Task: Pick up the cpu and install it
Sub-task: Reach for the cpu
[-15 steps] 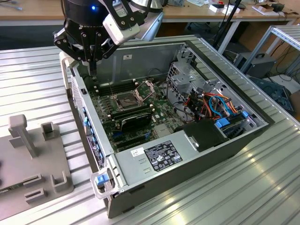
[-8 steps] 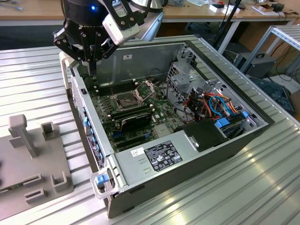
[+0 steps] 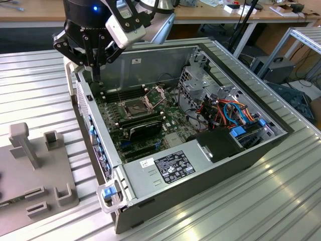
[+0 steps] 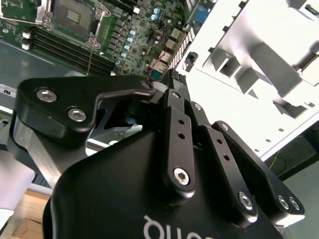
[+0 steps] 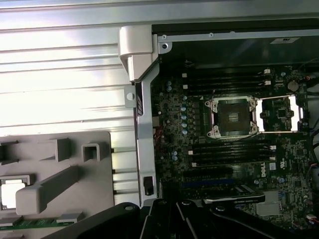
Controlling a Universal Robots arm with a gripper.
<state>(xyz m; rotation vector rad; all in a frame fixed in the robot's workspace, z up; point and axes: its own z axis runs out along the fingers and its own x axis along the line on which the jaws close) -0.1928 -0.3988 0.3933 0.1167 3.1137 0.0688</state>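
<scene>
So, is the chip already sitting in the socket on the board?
No, the socket shows its bare dark centre, and its metal bracket is swung open beside it.

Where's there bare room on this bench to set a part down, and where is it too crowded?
The ribbed table is bare beside the computer case, at the exterior view's lower right, and beyond the grey fixture block, at that view's upper left. Inside the case, the motherboard and cables leave no room.
</scene>
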